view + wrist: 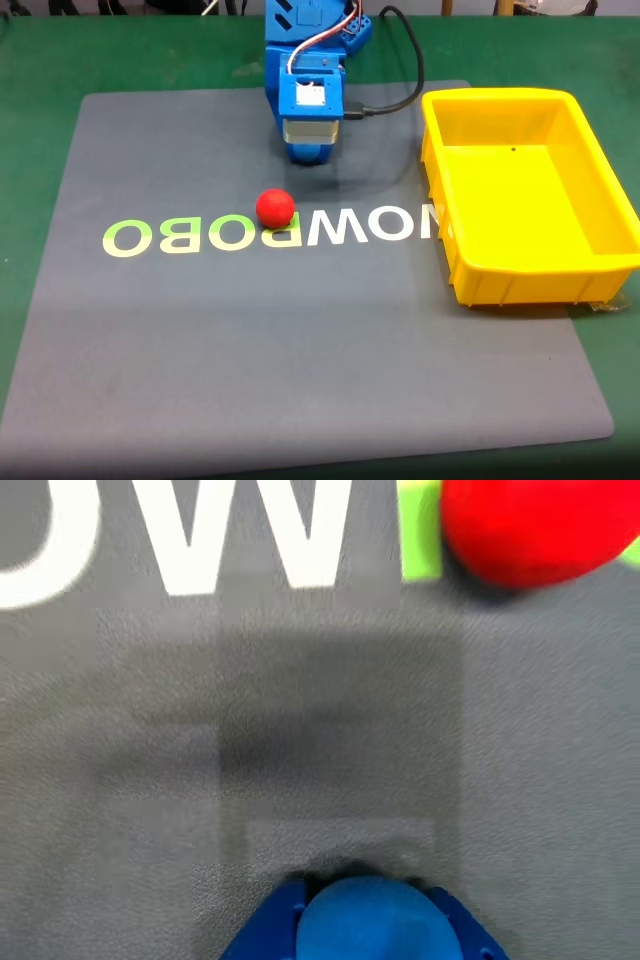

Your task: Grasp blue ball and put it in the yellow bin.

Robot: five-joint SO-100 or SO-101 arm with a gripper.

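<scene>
Blue two-finger gripper [365, 920] sits low over the grey mat [300, 340], w/ the small matte blue ball [368, 922] nestled betw. its blue jaws at the wrist view's bottom edge — clamped on it, by the look. Smooth red ball [275, 207] rests just beside, on the mat's lettering. Big bright-yellow plastic bin [440, 150] stands well apart, at right in the fixed view.

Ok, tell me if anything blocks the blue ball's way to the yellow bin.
Nothing visible does. Bare mat separates the blue ball from the yellow bin; the red ball lies away from that path.
</scene>
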